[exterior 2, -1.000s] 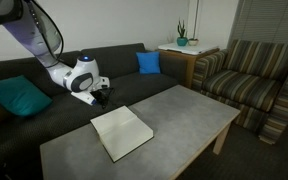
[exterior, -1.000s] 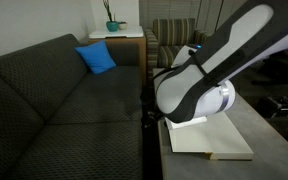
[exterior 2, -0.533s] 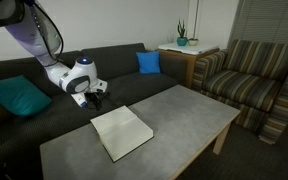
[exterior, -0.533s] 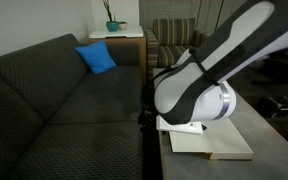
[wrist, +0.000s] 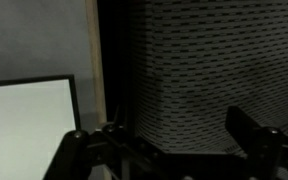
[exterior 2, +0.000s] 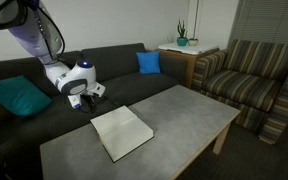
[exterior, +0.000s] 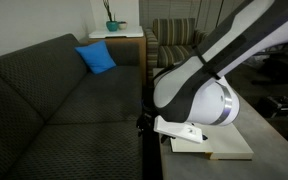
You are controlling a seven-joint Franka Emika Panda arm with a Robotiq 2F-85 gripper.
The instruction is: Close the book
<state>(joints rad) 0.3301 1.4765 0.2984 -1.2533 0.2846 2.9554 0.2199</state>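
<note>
The book [exterior 2: 122, 132] lies open on the grey coffee table [exterior 2: 189, 112], plain white pages up, near the corner by the sofa. It also shows in an exterior view [exterior: 227, 146], partly hidden by my arm, and at the lower left of the wrist view [wrist: 24, 120], where a thin black cover edge frames the white page. My gripper [exterior 2: 92, 98] hangs over the gap between the table edge and the sofa, just beyond the book's far corner. In the wrist view its two fingers [wrist: 164, 140] stand wide apart with the dark gap and sofa fabric between them. It touches nothing.
A dark grey sofa [exterior 2: 44, 110] runs along the table, with a blue cushion [exterior 2: 148, 62] and a teal cushion [exterior 2: 19, 96]. A striped armchair [exterior 2: 254, 85] stands at the far end. A side table with a potted plant [exterior 2: 182, 40] is in the corner.
My arm has shifted a little along the table edge and slightly lower, staying beside the book's corner. The book has not moved.
</note>
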